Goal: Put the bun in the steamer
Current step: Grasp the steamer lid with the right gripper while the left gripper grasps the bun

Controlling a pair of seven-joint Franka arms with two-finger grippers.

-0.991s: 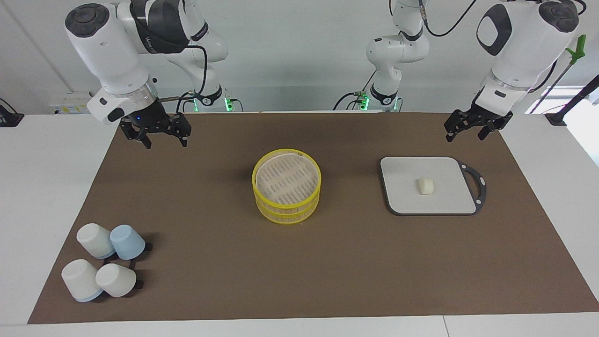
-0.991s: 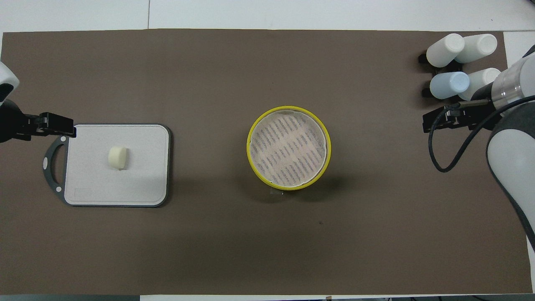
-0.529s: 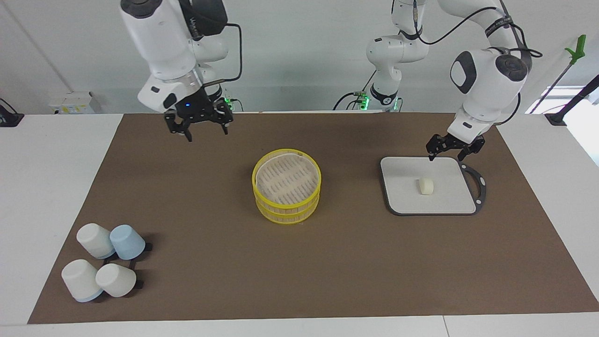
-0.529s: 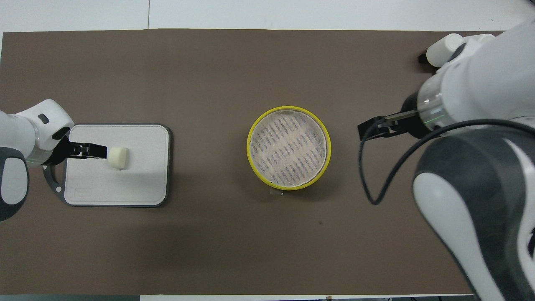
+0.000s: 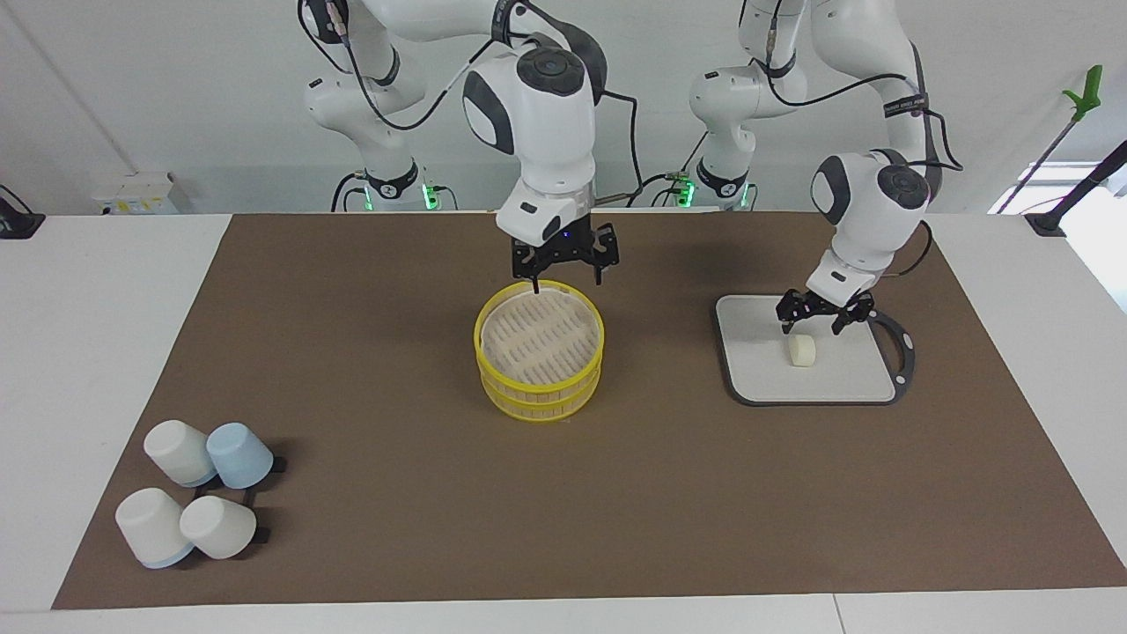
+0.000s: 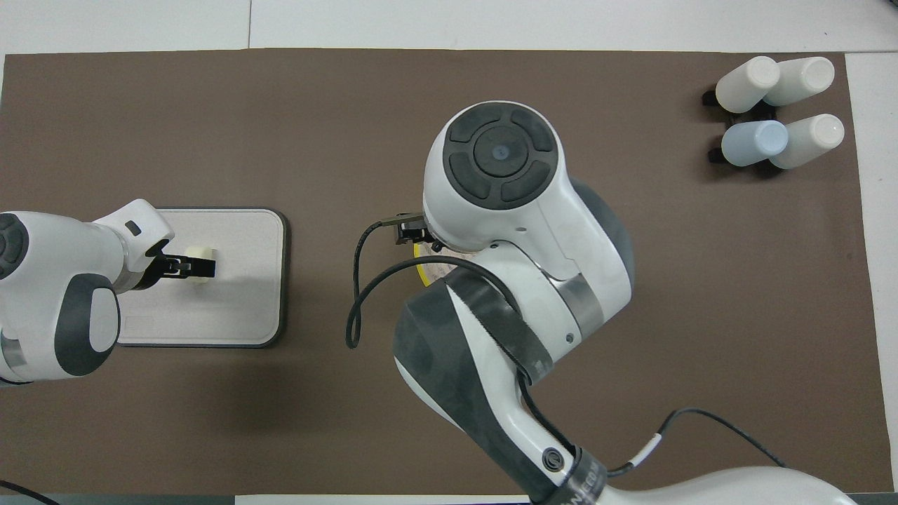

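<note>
The cream-white bun (image 5: 801,350) lies on the grey board (image 5: 845,380) toward the left arm's end of the table. My left gripper (image 5: 810,328) is open and hangs just above the bun, fingers to either side of its top. In the overhead view the left gripper (image 6: 195,266) covers most of the bun (image 6: 205,252). The yellow-rimmed steamer (image 5: 539,352) stands mid-table with nothing on its slatted floor. My right gripper (image 5: 568,283) is open over the steamer's side nearest the board. In the overhead view the right arm hides nearly all of the steamer (image 6: 419,257).
Several white and blue cups (image 5: 194,497) lie clustered toward the right arm's end of the table, farthest from the robots; they also show in the overhead view (image 6: 772,105). The board's black handle (image 5: 900,348) points to the left arm's end of the table. Brown mat (image 5: 387,440) covers the table.
My left gripper has come down over the board to just above the bun. My right arm has swung in from its end of the table to over the steamer.
</note>
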